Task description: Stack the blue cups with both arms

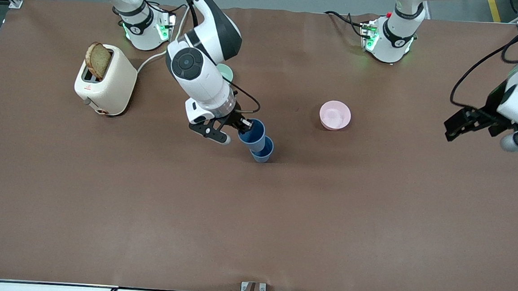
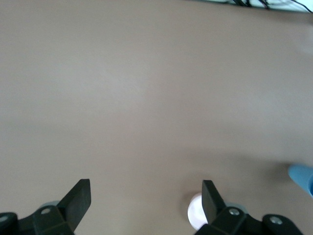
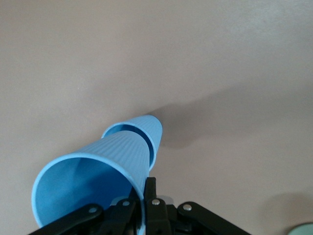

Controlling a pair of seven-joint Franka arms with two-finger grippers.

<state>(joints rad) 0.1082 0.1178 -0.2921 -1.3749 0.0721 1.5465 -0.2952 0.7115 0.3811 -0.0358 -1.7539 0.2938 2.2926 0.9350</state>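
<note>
R end effector (image 1: pixel 241 125) pinches the rim of one blue cup (image 1: pixel 251 132), one finger inside, one outside. That upper cup tilts, its base going into the mouth of the second blue cup (image 1: pixel 263 152), which stands on the counter (image 1: pixel 254 217) near mid-table, nearer the front camera than the pink bowl (image 1: pixel 335 115). L end effector (image 2: pixel 145 198) waits w/ fingers spread, up over the counter at the left arm's end. Toaster (image 1: pixel 105 79) w/ bread (image 1: pixel 98 60) sits toward the right arm's end.
</note>
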